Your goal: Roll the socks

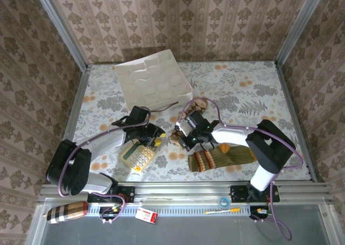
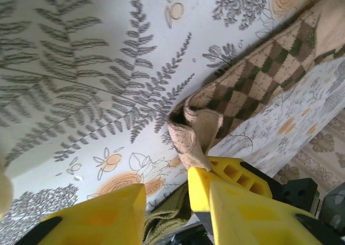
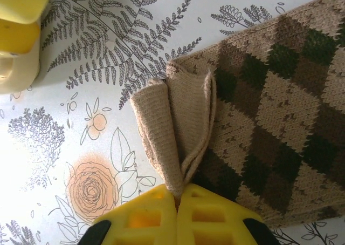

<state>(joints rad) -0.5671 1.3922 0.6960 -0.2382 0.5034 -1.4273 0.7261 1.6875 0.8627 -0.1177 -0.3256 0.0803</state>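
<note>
The brown-and-tan argyle sock lies flat on the floral tablecloth, its plain tan cuff folded up into a peak. My right gripper is shut on that cuff's tip. My left gripper stands open just beside it, and nothing is pinched. Olive knit shows low between the left fingers. From above, the right gripper is at the table's middle, over the argyle sock's near end, with the left a gap away to its left. The olive sock with its striped cuff lies under the right arm.
A yellow calculator lies under the left arm. A white quilted pad leans at the back. Metal frame posts and patterned walls close in the table. On the near rail lie a plaid roll, a small red box and a tape roll.
</note>
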